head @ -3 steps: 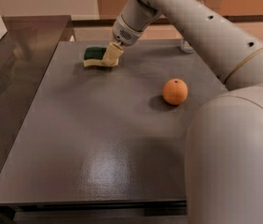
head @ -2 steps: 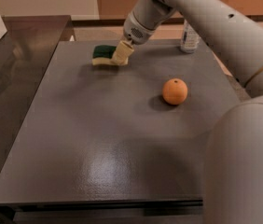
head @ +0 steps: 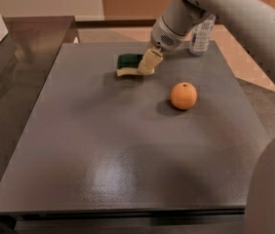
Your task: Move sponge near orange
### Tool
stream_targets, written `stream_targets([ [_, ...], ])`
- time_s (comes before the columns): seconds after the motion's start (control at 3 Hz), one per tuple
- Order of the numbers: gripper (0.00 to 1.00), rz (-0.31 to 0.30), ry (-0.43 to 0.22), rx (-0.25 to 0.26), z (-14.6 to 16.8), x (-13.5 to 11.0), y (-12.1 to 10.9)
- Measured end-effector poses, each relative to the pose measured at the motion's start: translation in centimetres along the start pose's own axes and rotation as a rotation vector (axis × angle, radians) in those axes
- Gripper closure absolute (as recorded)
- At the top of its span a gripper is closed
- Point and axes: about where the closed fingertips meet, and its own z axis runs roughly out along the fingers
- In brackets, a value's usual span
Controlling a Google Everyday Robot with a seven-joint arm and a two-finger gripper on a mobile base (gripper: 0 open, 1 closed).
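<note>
Gripper (head: 147, 62) pinching right end of rectangular green-topped yellow foam sponge (head: 129, 64), far-centre of flat grey bench (head: 103, 155), apart from round matte orange (head: 183, 95). Risk: end-only grip, soft foam slips; overshoot nudges orange rolling.

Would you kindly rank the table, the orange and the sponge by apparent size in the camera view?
1. table
2. orange and sponge look about alike, so I won't rank them: the sponge lies farther back, and the gripper, closed on its right end, hides part of it.
</note>
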Motion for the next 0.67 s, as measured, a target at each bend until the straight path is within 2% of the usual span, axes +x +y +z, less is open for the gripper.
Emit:
stream_targets([
  [0.33, 1.0, 0.001, 0.029, -0.007, -0.7, 2.3, 0.6],
  [0.67, 1.0, 0.01, 0.042, -0.022, -0.9, 3.7, 1.5],
])
